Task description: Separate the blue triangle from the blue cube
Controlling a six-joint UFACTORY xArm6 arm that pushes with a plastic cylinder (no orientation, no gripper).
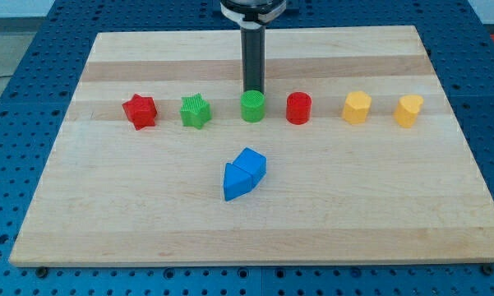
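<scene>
Standing upright over a wooden board (444, 222), the dark rod is grasping nothing, having no jaws; my tip (253, 90) is resting just behind the green cylinder (253, 107), at the view's top side of a row of six blocks; the blue cube (251, 162) and blue triangle (237, 182) are lying touching, well below my tip toward the view's bottom, past the row; their pairing is running diagonally, cube nearer my tip, triangle farther and slightly to the view's left; I judge my tip is needing to travel around the green cylinder and wedge into that seam.
</scene>
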